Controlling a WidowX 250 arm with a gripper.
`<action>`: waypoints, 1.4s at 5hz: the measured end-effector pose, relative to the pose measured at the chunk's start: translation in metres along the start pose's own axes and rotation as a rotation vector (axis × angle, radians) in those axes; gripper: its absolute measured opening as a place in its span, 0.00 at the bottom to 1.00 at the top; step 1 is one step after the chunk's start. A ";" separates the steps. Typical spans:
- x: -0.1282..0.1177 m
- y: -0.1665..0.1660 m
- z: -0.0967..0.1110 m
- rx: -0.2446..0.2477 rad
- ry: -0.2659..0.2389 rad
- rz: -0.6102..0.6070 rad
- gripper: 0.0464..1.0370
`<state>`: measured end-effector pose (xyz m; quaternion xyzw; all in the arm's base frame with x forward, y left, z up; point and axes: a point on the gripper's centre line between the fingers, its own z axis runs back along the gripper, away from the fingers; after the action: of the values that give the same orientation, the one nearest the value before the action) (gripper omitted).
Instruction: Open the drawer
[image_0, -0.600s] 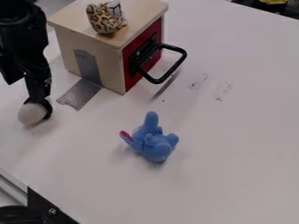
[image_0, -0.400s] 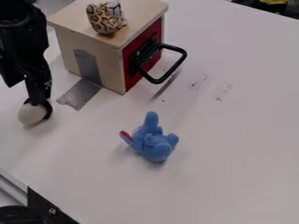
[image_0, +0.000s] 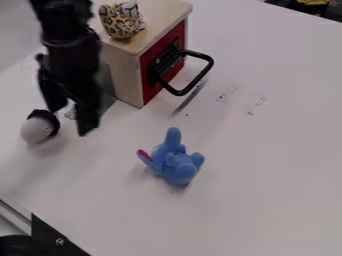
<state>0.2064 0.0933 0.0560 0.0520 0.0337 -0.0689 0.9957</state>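
The black gripper (image_0: 71, 119) hangs at the upper left of the camera view, its two fingers spread apart with nothing between them. Near it, to its left in the view, a round whitish object with a dark part (image_0: 36, 130) sits on the white desk (image_0: 267, 165). Just behind the gripper, on the side towards the top of the view, stands a pale wooden box (image_0: 127, 75), partly hidden by the arm. The task's drawer (image_0: 150, 90) is in the box's right-hand side in the view: its red front is closed, flush with the box, and a black loop handle (image_0: 198, 76) sticks out from it over the desk. The gripper is well apart from that handle. A leopard-print toy (image_0: 120, 22) rests on top of the box. Below the box in the view, near the middle, a blue plush toy (image_0: 179, 167) with a pink-lined ear lies on the desk. Dark smudges (image_0: 255, 101) mark the desktop to the right of the handle. A metal rail (image_0: 15, 214) and a black bracket (image_0: 53, 237) are in the bottom left corner.
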 end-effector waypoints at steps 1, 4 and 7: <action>0.030 -0.037 -0.001 -0.034 0.003 -0.026 0.96; 0.152 -0.073 0.009 -0.022 -0.101 -0.019 0.96; 0.192 -0.057 0.001 0.058 -0.095 0.019 0.96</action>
<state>0.3883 0.0114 0.0375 0.0780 -0.0163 -0.0627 0.9948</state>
